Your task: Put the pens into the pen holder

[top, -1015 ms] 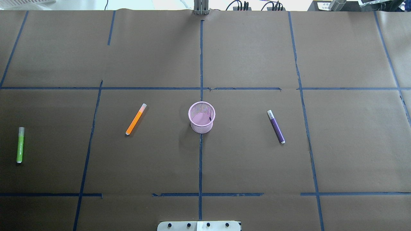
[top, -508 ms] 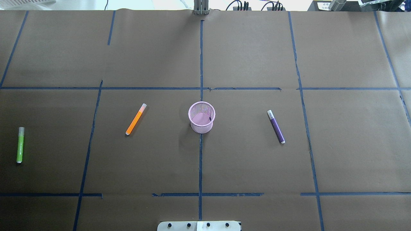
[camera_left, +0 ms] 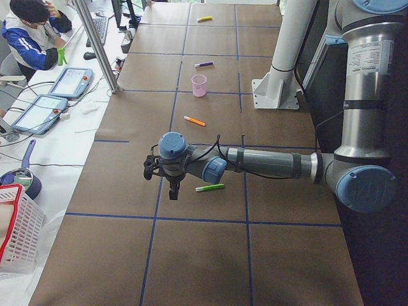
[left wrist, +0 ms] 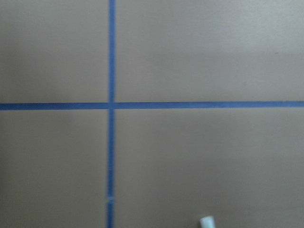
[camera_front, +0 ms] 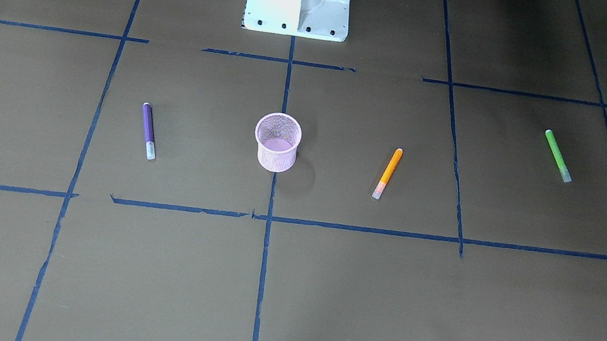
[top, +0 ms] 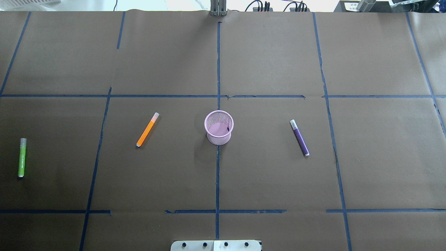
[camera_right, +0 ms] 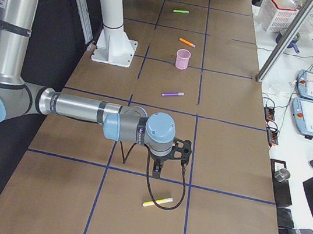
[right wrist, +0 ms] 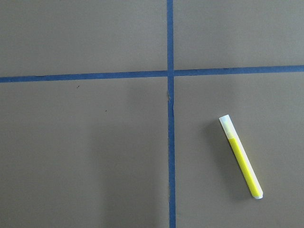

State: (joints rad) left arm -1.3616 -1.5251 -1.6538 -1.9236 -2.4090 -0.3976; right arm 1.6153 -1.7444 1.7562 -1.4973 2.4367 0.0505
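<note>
My left hand [camera_left: 173,193] hovers just beside the green pen [camera_left: 210,188]; whether it is open I cannot tell. I should straddle the barrel crosswise at mid-length, then carry it to the pen holder [top: 218,138] at the middle of the worktop [top: 278,181].

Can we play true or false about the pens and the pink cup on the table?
The pink cup has no pen in it. True.
The orange pen stands in the cup. False: it lies flat on the table, apart from the cup.
The purple pen lies on the table. True.
The green pen is right next to the purple pen. False: it lies far off, on the other side of the cup.
There is a yellow pen too. True: it lies on the table in the right wrist view.
</note>
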